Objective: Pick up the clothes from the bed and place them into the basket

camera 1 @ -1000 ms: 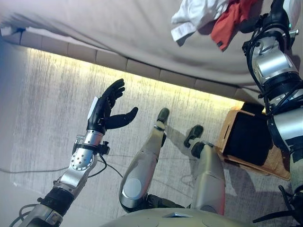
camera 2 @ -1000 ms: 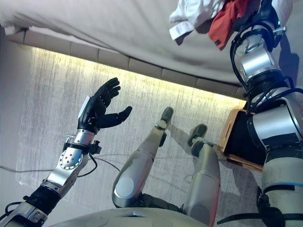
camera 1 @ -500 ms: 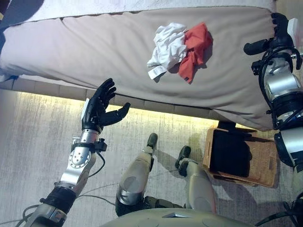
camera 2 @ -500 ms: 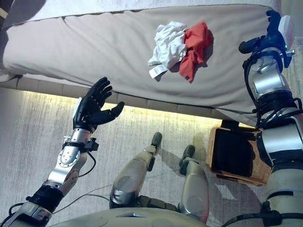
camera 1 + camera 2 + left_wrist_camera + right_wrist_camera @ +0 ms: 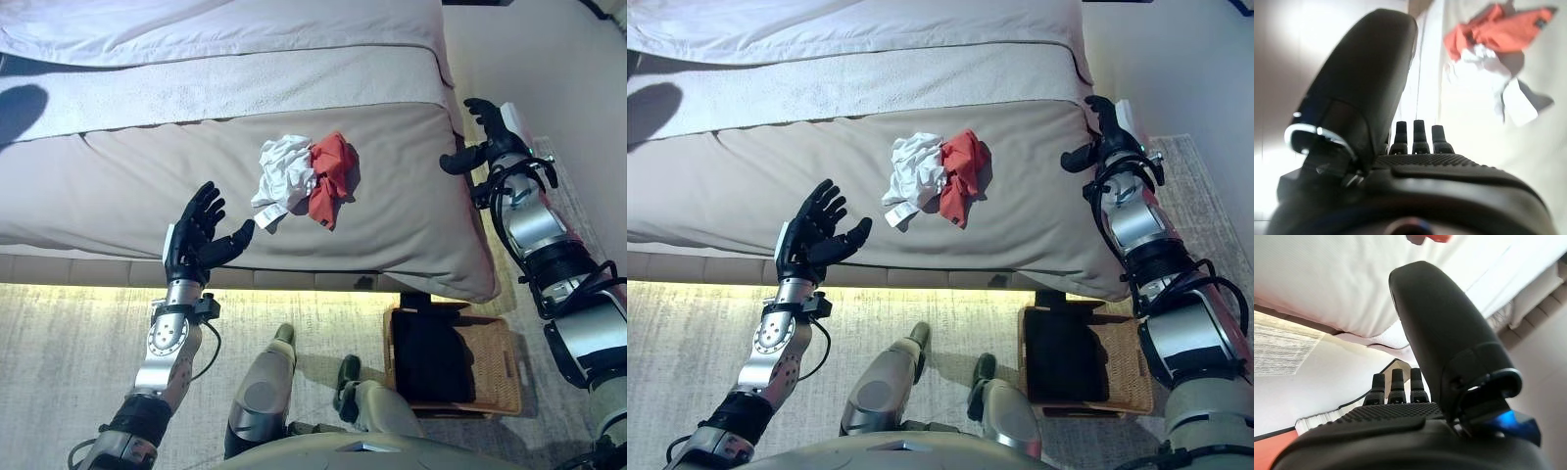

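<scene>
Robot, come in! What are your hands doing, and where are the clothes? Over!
Left robot hand open, empty, over bed edge. Right robot hand open, empty, by bed corner. Clothes on bed, untouched. Basket on floor. Nothing in the way.

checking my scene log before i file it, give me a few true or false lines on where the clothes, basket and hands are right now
1. The white garment and red garment lie touching on the bed. True.
2. The left hand grips the white garment. False: it is open and empty, apart from the pile.
3. The basket sits on the bed. False: it is on the floor beside it.
4. The right hand is open, holding nothing. True.
</scene>
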Robot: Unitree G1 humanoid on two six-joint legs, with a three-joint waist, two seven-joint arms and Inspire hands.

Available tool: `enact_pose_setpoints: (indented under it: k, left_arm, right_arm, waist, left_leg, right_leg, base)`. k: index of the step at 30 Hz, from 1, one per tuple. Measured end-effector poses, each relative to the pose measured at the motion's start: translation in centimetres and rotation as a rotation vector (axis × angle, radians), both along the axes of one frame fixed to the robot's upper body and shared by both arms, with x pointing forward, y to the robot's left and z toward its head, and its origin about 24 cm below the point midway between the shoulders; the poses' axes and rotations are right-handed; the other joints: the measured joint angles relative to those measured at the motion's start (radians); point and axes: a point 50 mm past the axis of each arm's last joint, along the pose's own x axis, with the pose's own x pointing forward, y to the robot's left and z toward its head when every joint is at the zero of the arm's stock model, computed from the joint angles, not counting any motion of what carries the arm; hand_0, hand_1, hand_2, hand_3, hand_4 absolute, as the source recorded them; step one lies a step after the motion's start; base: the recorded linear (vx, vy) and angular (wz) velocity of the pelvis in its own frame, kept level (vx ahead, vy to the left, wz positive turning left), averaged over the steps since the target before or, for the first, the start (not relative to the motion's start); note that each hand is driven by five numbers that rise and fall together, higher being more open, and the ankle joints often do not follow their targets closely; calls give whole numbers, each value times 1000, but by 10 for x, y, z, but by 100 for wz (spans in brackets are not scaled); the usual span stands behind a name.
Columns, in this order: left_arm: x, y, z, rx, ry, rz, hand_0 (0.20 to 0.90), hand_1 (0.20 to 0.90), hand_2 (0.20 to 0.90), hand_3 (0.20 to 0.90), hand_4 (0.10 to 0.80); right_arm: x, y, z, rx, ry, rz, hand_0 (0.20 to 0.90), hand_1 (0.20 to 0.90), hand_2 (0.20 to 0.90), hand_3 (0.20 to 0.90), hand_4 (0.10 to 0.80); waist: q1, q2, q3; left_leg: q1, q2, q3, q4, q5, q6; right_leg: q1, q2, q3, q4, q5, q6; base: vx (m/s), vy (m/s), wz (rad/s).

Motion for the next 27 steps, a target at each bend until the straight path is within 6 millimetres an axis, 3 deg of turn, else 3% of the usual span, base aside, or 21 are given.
enact_pose_setpoints:
  k: [3, 4, 5, 6, 7, 8, 9, 11, 13, 14, 16, 18, 19, 24, 27]
  left_arm:
    - [-3, 0, -4, -2, 14, 6, 900, 900, 900, 900, 800]
    - [-5, 1, -5, -2, 21, 9, 900, 900, 900, 900, 800]
    - [-7, 2, -6, 0, 26, 16, 900, 900, 900, 900, 800]
    - [-5, 5, -4, 11, 20, 26, 900, 900, 900, 900, 800]
    - [-3, 6, -1, 15, 13, 32, 900, 900, 900, 900, 800]
    - [-3, 8, 1, 20, 5, 45, 900, 900, 900, 900, 800]
    - [-1, 10, 6, 27, -10, 55, 900, 900, 900, 900, 800]
    - [14, 7, 23, 35, -75, 43, 900, 900, 900, 900, 800]
    - [28, 1, 40, 39, -141, 25, 900, 900, 900, 900, 800]
    - [31, -2, 44, 44, -163, 23, 900, 900, 900, 900, 800]
    - [31, -3, 46, 46, -189, 29, 900, 900, 900, 900, 800]
    - [27, -1, 44, 56, -185, 36, 900, 900, 900, 900, 800]
    - [25, -2, 41, 64, -176, 26, 900, 900, 900, 900, 800]
    - [21, -5, 34, 74, -153, -15, 900, 900, 900, 900, 800]
    - [21, -14, 33, 80, -164, -78, 900, 900, 900, 900, 800]
  right_arm:
    - [-4, -2, -9, 7, 24, 15, 900, 900, 900, 900, 800]
    - [-10, -5, -19, 0, 41, 13, 900, 900, 900, 900, 800]
    - [-16, -6, -30, -7, 56, 12, 900, 900, 900, 900, 800]
    - [-20, -6, -40, -7, 73, 14, 900, 900, 900, 900, 800]
    - [-22, -6, -43, -6, 77, 16, 900, 900, 900, 900, 800]
    - [-22, -3, -46, 0, 78, 29, 900, 900, 900, 900, 800]
    - [-22, 1, -46, 6, 74, 39, 900, 900, 900, 900, 800]
    - [-21, -1, -42, -6, 61, 34, 900, 900, 900, 900, 800]
    - [-19, 0, -36, -16, 31, 22, 900, 900, 900, 900, 800]
    - [-19, 1, -35, -16, 27, 26, 900, 900, 900, 900, 800]
    - [-16, 2, -30, -16, 14, 30, 900, 900, 900, 900, 800]
    - [-6, 4, -20, -43, 10, 30, 900, 900, 900, 900, 800]
    - [-1, 4, -15, -53, 11, 25, 900, 900, 900, 900, 800]
    - [8, 14, 11, -62, -45, 50, 900, 900, 900, 900, 800]
    - [13, 20, 15, -84, -35, 53, 900, 900, 900, 900, 800]
  waist:
    - [-7, 23, -12]
    - [-8, 42, -40]
    - [-14, 49, -68]
    - [-15, 24, -78]
    - [-20, 21, -78]
    - [-23, 25, -77]
    - [-29, 31, -74]
    - [-45, 51, -50]
    - [-87, 47, -13]
    - [-99, 41, -8]
    - [-83, 31, -2]
    - [-47, 29, -1]
    - [-36, 29, -1]
    - [6, 27, 0]
    - [27, 27, 1]
  left_leg:
    - [15, 2, 44, -77, 12, 32]
    - [40, 4, 61, -76, -23, 56]
    - [58, 7, 70, -104, 13, 57]
    - [63, -26, 86, -104, 12, 58]
    - [75, -42, 94, -111, 10, 64]
    - [90, -48, 102, -132, 41, 83]
    - [97, -53, 91, -143, 45, 90]
    - [97, -48, 49, -154, 51, 95]
    - [98, -80, -1, -151, 54, 94]
    - [101, -96, -19, -156, 52, 96]
    - [103, -107, -28, -164, 46, 103]
    - [100, -94, -34, -175, 34, 85]
    - [98, -87, -59, -178, 28, 78]
    - [98, -65, -108, -171, 20, 65]
    - [95, -60, -133, -167, 17, 59]
  right_leg:
    - [42, -1, 12, 24, -45, 22]
    - [44, -3, 4, 57, -81, 42]
    - [21, -19, -1, 159, -121, 93]
    - [-30, -65, -6, 280, -147, 134]
    - [-88, -107, -24, 423, -148, 138]
    - [-145, -124, -26, 533, -143, 147]
    - [-186, -107, -15, 563, -146, 143]
    - [-240, -31, 23, 458, -149, 129]
    - [-282, 8, 67, 309, -139, 123]
    - [-288, 6, 72, 244, -128, 108]
    - [-268, -7, 48, 149, -13, 96]
    - [-238, -8, 2, 58, 92, 109]
    - [-215, -1, -29, 14, 131, 98]
    - [-182, 23, -90, -21, 141, 83]
    - [-173, 27, -124, -21, 132, 70]
  base:
    - [236, 221, -24]
    - [186, 204, -10]
    - [150, 198, -16]
    - [119, 171, -18]
    - [65, 81, -20]
    - [-21, -47, -24]
    - [-90, -118, -5]
    - [-82, -118, 40]
    - [21, -134, 103]
    - [23, -130, 107]
    - [-22, -93, 38]
    - [38, -74, 4]
    - [65, -45, 35]
    - [65, -24, 30]
    - [1, -7, 30]
